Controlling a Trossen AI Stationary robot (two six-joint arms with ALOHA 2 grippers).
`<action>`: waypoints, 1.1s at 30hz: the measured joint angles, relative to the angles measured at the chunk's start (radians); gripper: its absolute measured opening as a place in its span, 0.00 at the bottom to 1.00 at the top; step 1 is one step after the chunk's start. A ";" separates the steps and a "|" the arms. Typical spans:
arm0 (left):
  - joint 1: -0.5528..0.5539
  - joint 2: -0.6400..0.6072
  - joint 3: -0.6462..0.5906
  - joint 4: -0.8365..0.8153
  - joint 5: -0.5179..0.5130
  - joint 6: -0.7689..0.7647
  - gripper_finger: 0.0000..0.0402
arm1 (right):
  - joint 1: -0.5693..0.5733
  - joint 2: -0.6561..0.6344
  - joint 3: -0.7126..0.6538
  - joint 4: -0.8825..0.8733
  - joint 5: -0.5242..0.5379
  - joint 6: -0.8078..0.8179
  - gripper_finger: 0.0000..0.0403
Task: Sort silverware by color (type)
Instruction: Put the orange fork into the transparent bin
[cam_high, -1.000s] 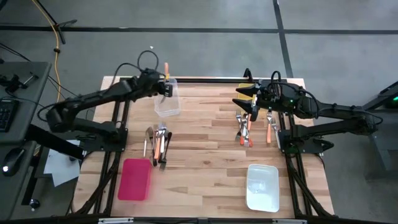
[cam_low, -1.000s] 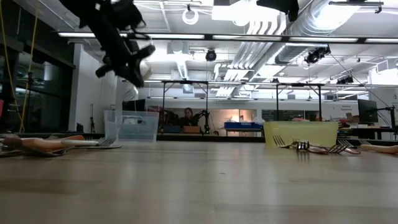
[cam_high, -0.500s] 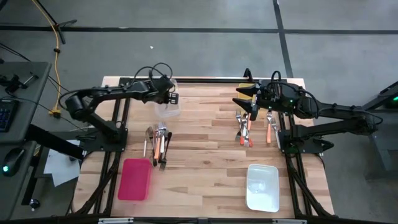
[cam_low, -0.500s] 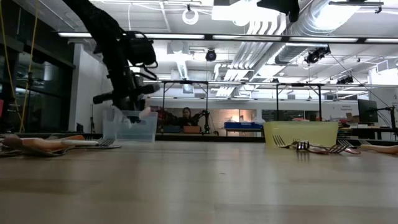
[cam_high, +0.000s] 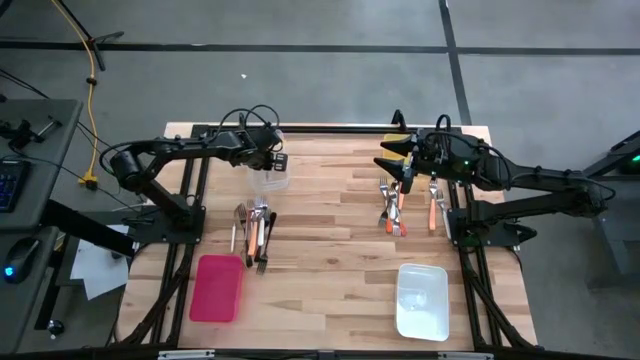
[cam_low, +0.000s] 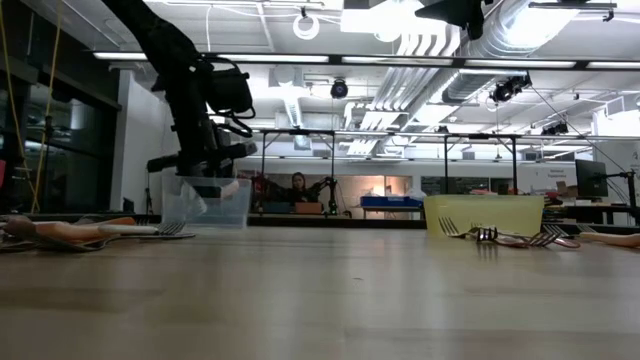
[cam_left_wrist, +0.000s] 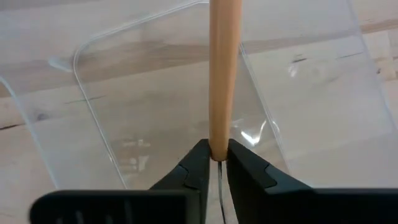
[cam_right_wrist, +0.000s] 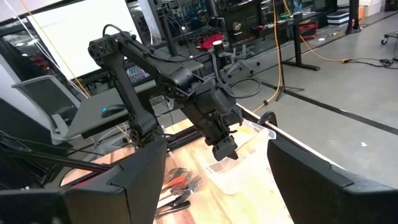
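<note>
Two arms share this table, and we take the clear bin (cam_high: 268, 176) as our landmark. Our left gripper (cam_high: 272, 160) sits low over that bin, and in the left wrist view its fingers (cam_left_wrist: 198, 167) still pinch the end of an orange-handled utensil (cam_left_wrist: 223, 74), the handle reaching out over the bin's clear floor. We judge the piece is held there because the clear bin is meant to collect the orange pieces; the pinch looks narrow, so we read it as gripped but near release.

Just in front of the clear bin lies one pile of silverware (cam_high: 255, 226), orange, red and dark handles together, awaiting sorting. Beyond that pile, toward the near edge, rests the red bin (cam_high: 218, 288), presumably for red handles. Well to the right of the clear bin lies a second pile (cam_high: 395, 208), and our right gripper (cam_high: 400, 160) hovers above it with its fingers (cam_right_wrist: 134, 183) spread wide and nothing between them, apparently waiting to pick. A white bin (cam_high: 421, 300) sits far from the clear one, at the near right.
</note>
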 joint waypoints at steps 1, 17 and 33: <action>0.000 0.000 0.000 0.001 -0.001 0.000 0.14 | 0.000 0.000 0.000 0.000 0.000 0.000 0.66; 0.043 -0.229 0.000 0.002 0.060 0.102 0.43 | 0.000 0.000 0.000 0.006 -0.002 0.018 0.66; -0.307 -0.745 0.001 0.274 0.040 0.345 0.40 | 0.000 0.033 0.000 0.110 -0.021 0.016 0.66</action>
